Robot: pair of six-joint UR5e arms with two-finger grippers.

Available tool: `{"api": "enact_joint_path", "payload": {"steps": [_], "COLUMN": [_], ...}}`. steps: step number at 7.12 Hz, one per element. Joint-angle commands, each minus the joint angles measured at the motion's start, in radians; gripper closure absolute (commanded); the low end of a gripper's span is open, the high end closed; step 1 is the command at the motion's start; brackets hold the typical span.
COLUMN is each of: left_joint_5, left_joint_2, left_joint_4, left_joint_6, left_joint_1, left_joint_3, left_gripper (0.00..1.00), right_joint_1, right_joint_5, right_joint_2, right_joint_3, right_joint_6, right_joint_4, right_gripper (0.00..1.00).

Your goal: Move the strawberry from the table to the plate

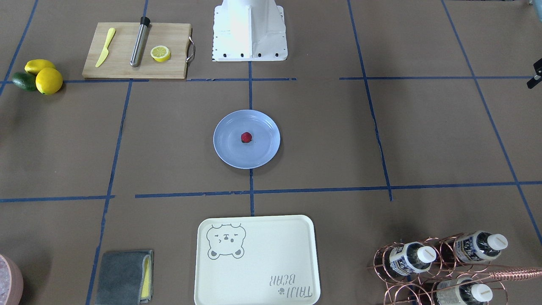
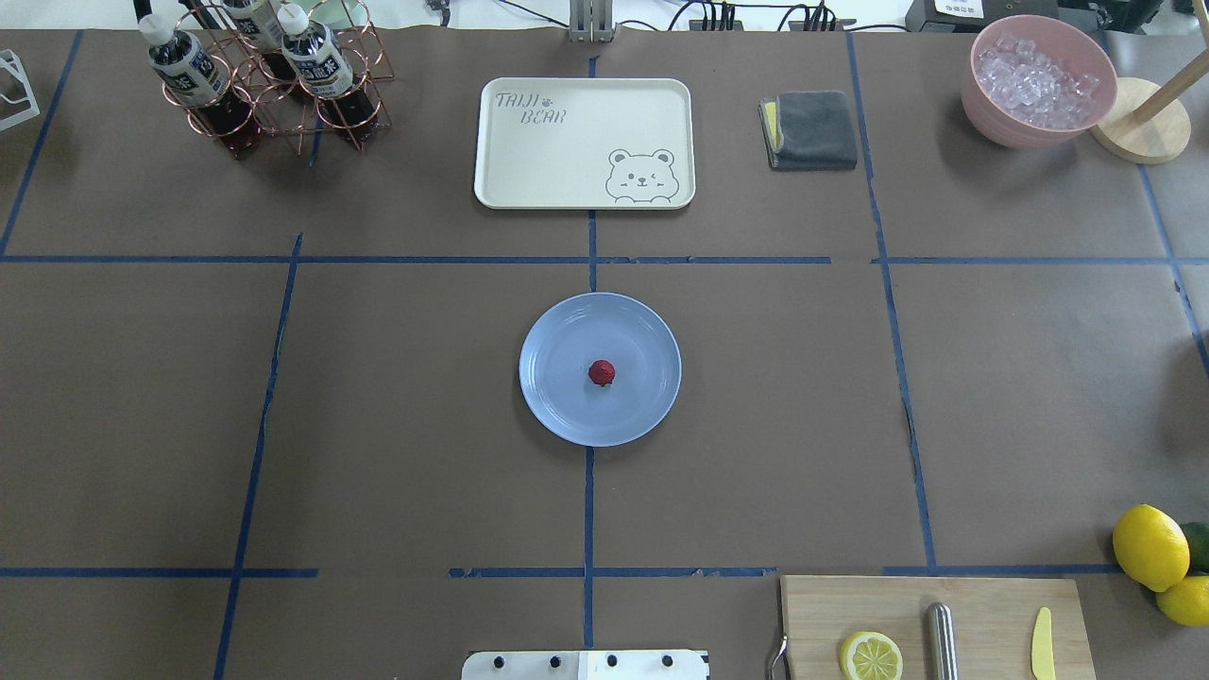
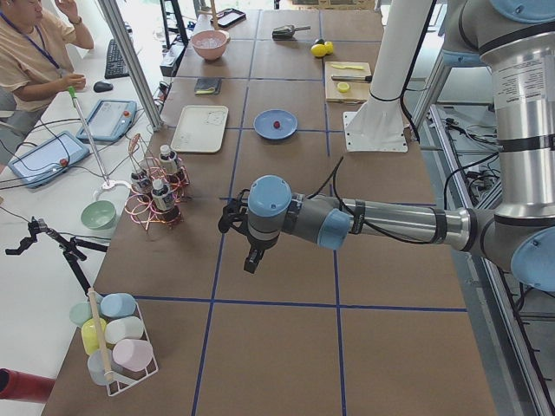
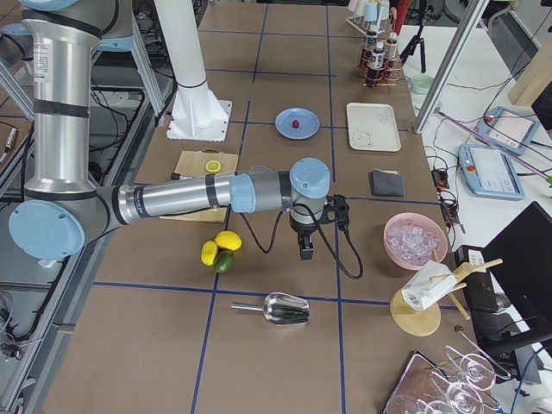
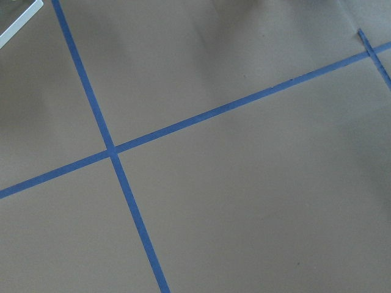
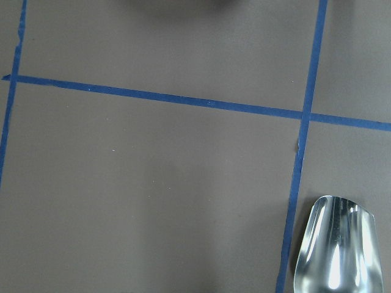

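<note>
The small dark-red strawberry (image 1: 246, 137) (image 2: 602, 372) lies at the middle of the round light-blue plate (image 1: 228, 152) (image 2: 557, 406), which rests on the brown taped table (image 1: 381, 127) at its centre. Both grippers are far from it and show only in the side views. The left gripper (image 3: 251, 256) hangs over bare table past the bottle rack. The right gripper (image 4: 306, 250) hangs near the lemons. Whether either is open or shut I cannot tell. The wrist views show brown paper and blue tape, and the right one also the metal scoop.
A cutting board (image 2: 935, 604) holds a lemon half, a metal rod and a yellow knife. Lemons (image 2: 1150, 546) lie beside it. The bear tray (image 2: 584, 142), bottle rack (image 2: 264, 85), grey cloth (image 2: 810, 129) and ice bowl (image 2: 1037, 80) line the far edge. A metal scoop (image 6: 336, 247) lies under the right wrist.
</note>
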Motion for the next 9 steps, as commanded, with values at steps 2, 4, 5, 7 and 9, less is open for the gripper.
{"api": "enact_joint_path", "payload": {"steps": [2,4,5,7,9], "left_joint_5": [0.103,0.1,0.1,0.1,0.091], "left_joint_2": [-0.015,0.0,0.015,0.028,0.031], "left_joint_4": [0.07,0.064,0.064,0.062,0.058], "left_joint_6": [0.0,0.006,0.006,0.006,0.006], "left_joint_1": [0.0,0.0,0.0,0.003,0.004], "left_joint_3": [-0.043,-0.043,-0.038,-0.034,-0.032], "left_gripper": [0.0,0.0,0.0,0.0,0.0], "right_joint_1": [0.001,-0.001,-0.001,-0.002,-0.004], "right_joint_5": [0.005,0.008,0.008,0.006,0.005], "right_joint_2": [0.042,0.042,0.04,0.04,0.042], "right_joint_3": [0.01,0.004,0.003,0.001,0.001], "right_joint_6": [0.003,0.003,0.005,0.005,0.006], "right_joint_4": [-0.085,-0.08,-0.078,-0.076,-0.076], "right_gripper": [0.0,0.0,0.0,0.0,0.0]}}
